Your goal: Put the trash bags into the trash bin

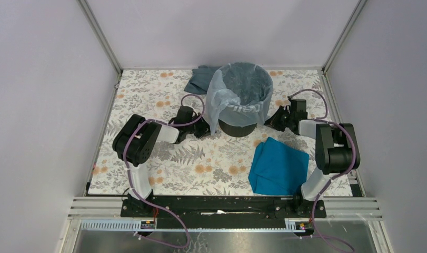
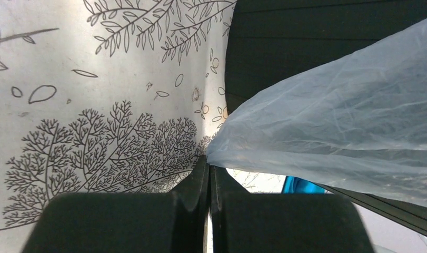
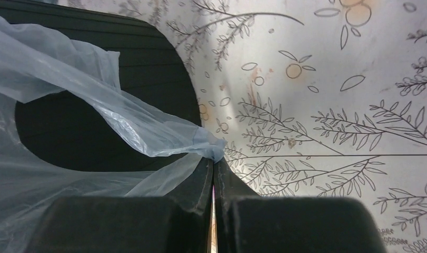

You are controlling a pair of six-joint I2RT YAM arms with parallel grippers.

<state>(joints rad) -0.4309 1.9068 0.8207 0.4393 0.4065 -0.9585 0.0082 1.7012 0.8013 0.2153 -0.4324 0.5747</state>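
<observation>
1. The trash bag (image 1: 228, 97) is already sitting in the mouth of the trash bin (image 1: 237, 128). The pale blue film lines the inside and flops over the rim, with a big loose flap hanging down the bin's left side. The bin stands upright toward the far middle of the counter (image 1: 164, 95).
2. The left fingers (image 2: 192, 184) are closed, with a corner of the film running right into their tips, low down beside the bin wall. It looks like a pinch on the bag's edge.
3. The right fingers (image 3: 198, 182) are closed too, clamped on a bunched-up twist of the bag on the bin's other side. That grip is easy to see from the right wrist.
4. My read is that the stuffing part is basically done, and this step is seating the overhang around the rim.
5. The next move probably calls for letting go of the bag on both sides. The film is thin and could tear, and a lopsided tug might slide or tip the bin.
6. The counter has a white floral print covering. A bright teal cloth (image 1: 278, 166) lies folded near the right arm, and a dull grey-blue cloth (image 1: 200, 79) sits behind the bin to the left.
7. The room is plain pale lilac walls with metal frame posts in the corners.
</observation>
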